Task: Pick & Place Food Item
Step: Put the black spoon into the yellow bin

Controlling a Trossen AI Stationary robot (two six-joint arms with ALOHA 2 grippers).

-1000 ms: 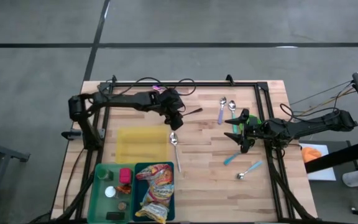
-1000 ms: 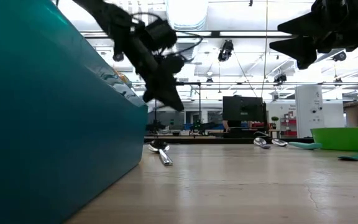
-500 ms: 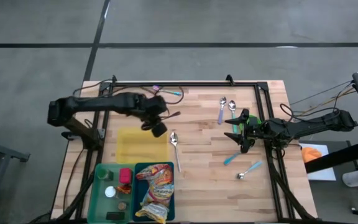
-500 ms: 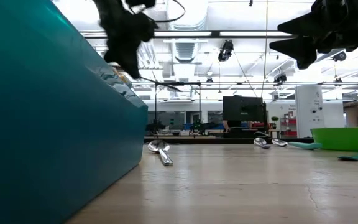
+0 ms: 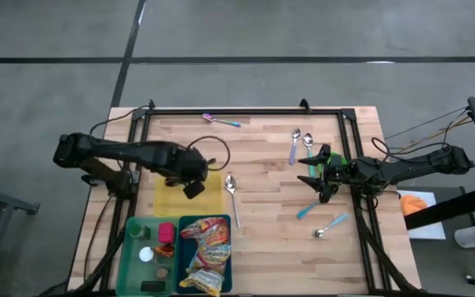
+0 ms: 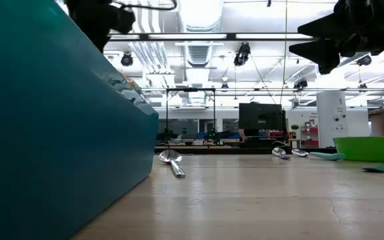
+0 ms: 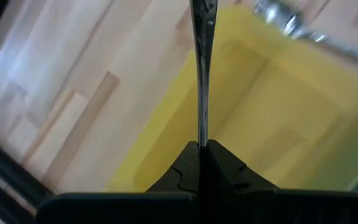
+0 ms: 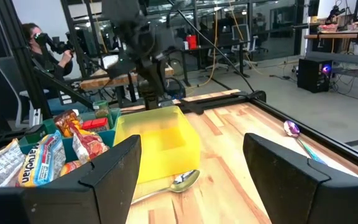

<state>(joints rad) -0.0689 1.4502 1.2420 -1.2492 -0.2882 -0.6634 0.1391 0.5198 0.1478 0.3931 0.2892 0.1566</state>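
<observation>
Wooden table [image 5: 270, 223] fills the middle of the high view. Left gripper [image 5: 193, 186] sits left of centre over the yellow tray [image 5: 171, 198], jaws pinched tight. Right gripper [image 5: 313, 174] hangs right of centre with jaws spread wide, holding nothing. A steel spoon [image 5: 232, 191] lies just right of the tray. Snack bags [image 5: 207, 256] fill the teal bin [image 5: 229, 247] at bottom centre, beside a green bin [image 5: 130, 247].

Low view: teal bin wall [image 6: 45, 147] covers the left half; the steel spoon [image 6: 172, 160] lies on the wood at centre. The left arm is only partly seen at upper left, the right gripper [image 6: 325, 40] at upper right. A green bowl [image 6: 369, 148] stands at the right edge.

Left wrist view: fingers [image 7: 185, 171] clamp a slim metal utensil handle [image 7: 202, 68], which runs up the middle of the frame over the yellow tray [image 7: 291, 137].

Right wrist view: fingers [image 8: 114, 180] stand far apart at the bottom; yellow tray [image 8: 160, 143] at centre, steel spoon [image 8: 182, 182] in front of it, snack bags [image 8: 55, 152] at left, a seated person [image 8: 39, 43] at upper left.
</observation>
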